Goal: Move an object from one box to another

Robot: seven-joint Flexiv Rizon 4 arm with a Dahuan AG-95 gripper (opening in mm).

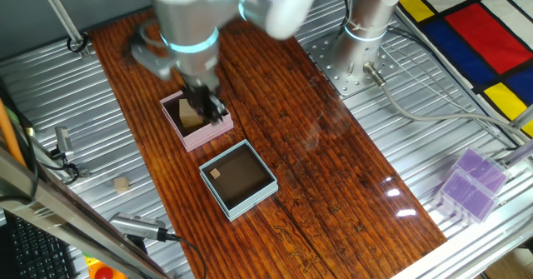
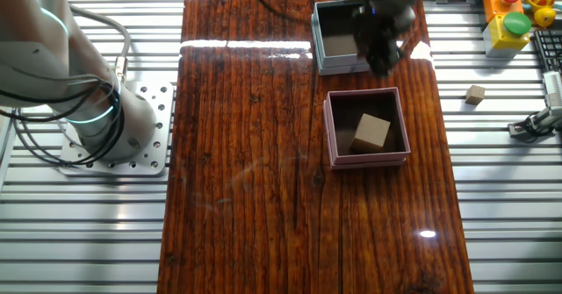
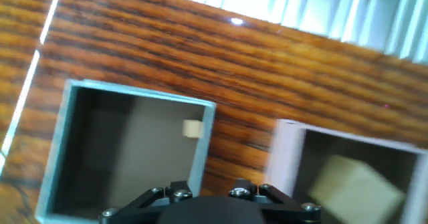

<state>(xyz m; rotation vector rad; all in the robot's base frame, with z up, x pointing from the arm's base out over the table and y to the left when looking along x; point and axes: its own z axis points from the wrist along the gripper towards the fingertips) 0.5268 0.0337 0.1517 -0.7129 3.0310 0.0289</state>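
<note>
The tan wooden cube [image 1: 191,117] lies tilted inside the pink box [image 1: 218,131]; it also shows in the other fixed view [image 2: 372,132] and, blurred, in the hand view [image 3: 358,184]. The light blue box [image 1: 250,197] stands beside the pink one and holds only a much smaller tan block [image 1: 215,174]. My gripper [image 2: 383,48] hovers above the boxes, over the blue box's wall [image 3: 204,150] nearest the pink box [image 3: 284,157]. It is motion-blurred and holds nothing that I can see. Its fingertips are at the bottom of the hand view.
A small tan block [image 1: 123,184] lies on the metal table beside the wooden board. Purple boxes [image 1: 470,183] stand at the far right. A button box [image 2: 509,17] and tools [image 2: 536,123] sit past the board's edge. The arm's base [image 2: 97,127] is bolted right of the board.
</note>
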